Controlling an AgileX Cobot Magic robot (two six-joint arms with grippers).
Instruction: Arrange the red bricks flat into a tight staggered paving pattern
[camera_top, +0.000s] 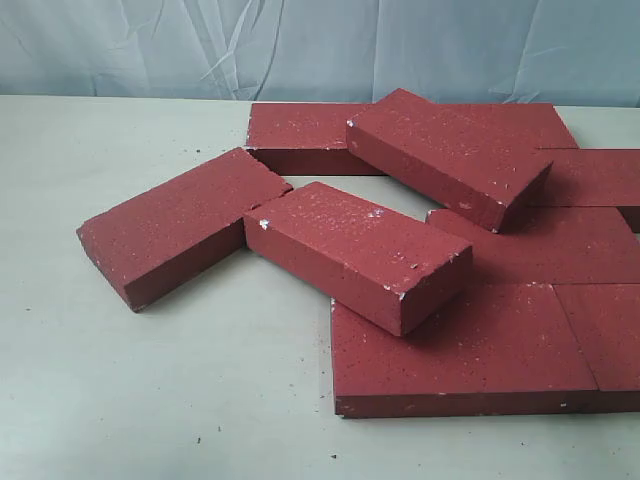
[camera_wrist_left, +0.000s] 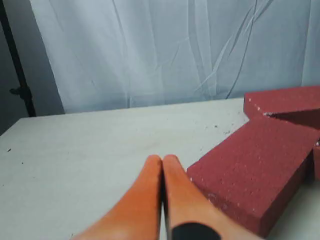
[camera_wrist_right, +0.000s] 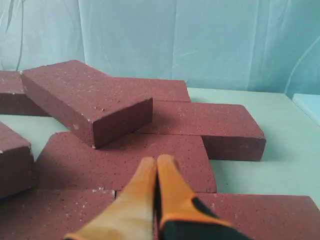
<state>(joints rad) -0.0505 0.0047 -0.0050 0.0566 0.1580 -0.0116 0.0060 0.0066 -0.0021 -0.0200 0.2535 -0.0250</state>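
**Paving barely begun, both grippers empty**

The red bricks (camera_top: 470, 330) are sitting in a loose heap across the right half of the exterior view, on the pale desk (camera_top: 150, 400). A few along the lower right and right edge are lying flat and edge to edge, which looks to me like the beginning of a paved patch. The rest are not in place. The middle brick (camera_top: 355, 250) is lying crosswise on top of the flat ones, one end hanging out over the desk. The upper brick (camera_top: 450, 150) is riding askew over the ones at the back. The leftmost brick (camera_top: 180, 225) is lying flat at the left of the heap, but turned at an angle.

The left gripper (camera_wrist_left: 162, 159) is hovering well back from that leftmost brick, orange fingers pressed together, holding nothing. The right gripper (camera_wrist_right: 156, 161) is likewise pressed together and empty, held back in front of the flat bricks. I'd judge most of the job is ahead: lifting off the two stacked bricks, squaring up the stray, then closing the gaps.
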